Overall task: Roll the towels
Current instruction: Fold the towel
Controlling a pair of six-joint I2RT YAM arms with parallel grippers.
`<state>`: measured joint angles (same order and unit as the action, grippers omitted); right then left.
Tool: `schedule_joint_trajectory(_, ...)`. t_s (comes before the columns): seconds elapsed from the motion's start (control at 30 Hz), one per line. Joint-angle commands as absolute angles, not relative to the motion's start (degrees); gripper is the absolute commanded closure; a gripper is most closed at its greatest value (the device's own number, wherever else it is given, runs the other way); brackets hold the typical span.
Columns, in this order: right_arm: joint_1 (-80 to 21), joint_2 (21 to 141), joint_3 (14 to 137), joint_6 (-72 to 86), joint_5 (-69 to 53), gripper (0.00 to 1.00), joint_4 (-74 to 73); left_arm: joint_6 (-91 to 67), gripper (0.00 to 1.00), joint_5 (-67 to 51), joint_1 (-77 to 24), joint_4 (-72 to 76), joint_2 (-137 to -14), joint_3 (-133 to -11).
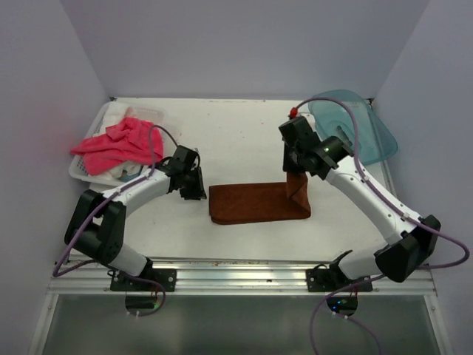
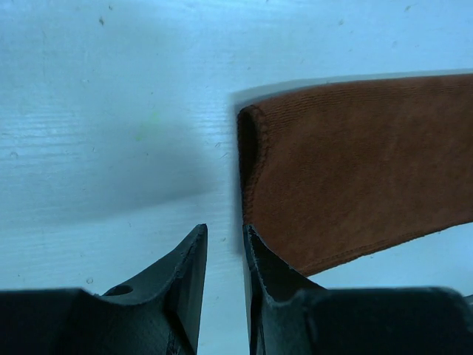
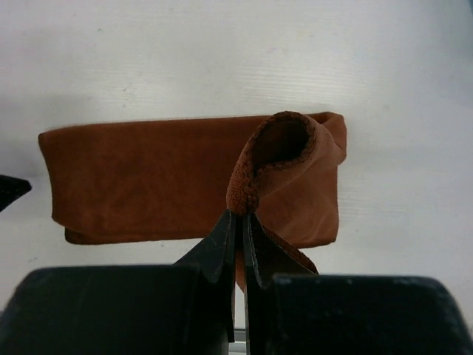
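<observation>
At the far left the pink-red towel (image 1: pixel 118 144) lay bunched in the white basket (image 1: pixel 80 168), not yet rolled and well apart from the work. The left gripper (image 1: pixel 194 189) sat low over the table (image 1: pixel 244 140) just beside the left end of the rust-brown towel (image 1: pixel 247 205), its jaws a narrow gap apart with nothing between them; in the left wrist view one fingertip (image 2: pixel 251 240) stood at the cloth's edge. The rust-brown towel lay near the middle of the table as a folded strip, its long axis running left to right, roughly parallel to the near edge. Its left end lay flat and pointed at the left gripper. Its right end was raised off the table and curled into a loop, pinched by the right gripper (image 1: pixel 295 176), whose jaws were closed tight on the hem. To do this step well, the right arm would probably need to carry the pinched end leftward along that axis, low and tight, keeping the side edges lined up so the roll did not cone. The left gripper looked well placed to press the free end down and stop the strip sliding. A teal lid (image 1: pixel 369 133) lay at the far right.
</observation>
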<state>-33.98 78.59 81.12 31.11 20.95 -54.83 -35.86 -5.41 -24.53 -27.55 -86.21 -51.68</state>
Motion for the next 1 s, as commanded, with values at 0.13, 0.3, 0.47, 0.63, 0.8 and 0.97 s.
schedule_joint_trajectory(0.13, -44.11, 88.67, 89.29, 32.87, 22.41, 1.00, -51.60, -34.81, 0.71, -7.03, -24.61, -23.82, -91.05, -49.75)
schedule_joint_trajectory(0.3, -47.63, 95.35, 93.77, 32.70, 20.92, 1.00, -51.06, -34.54, 0.72, -8.35, -24.61, -22.86, -92.02, -49.13)
schedule_joint_trajectory(0.47, -49.48, 100.45, 95.62, 33.66, 18.99, 1.00, -49.49, -34.28, 0.72, -8.88, -24.52, -22.85, -92.37, -49.66)
schedule_joint_trajectory(0.63, -50.89, 103.97, 97.29, 34.36, 17.93, 1.00, -48.61, -34.10, 0.73, -9.75, -24.61, -22.41, -93.07, -49.57)
schedule_joint_trajectory(0.8, -51.94, 106.61, 98.08, 35.07, 17.14, 1.00, -48.25, -34.19, 0.73, -10.20, -24.61, -21.80, -93.60, -49.31)
schedule_joint_trajectory(0.97, -52.73, 108.37, 98.70, 35.60, 16.17, 1.00, -47.37, -34.28, 0.73, -10.19, -24.61, -21.53, -94.04, -49.04)
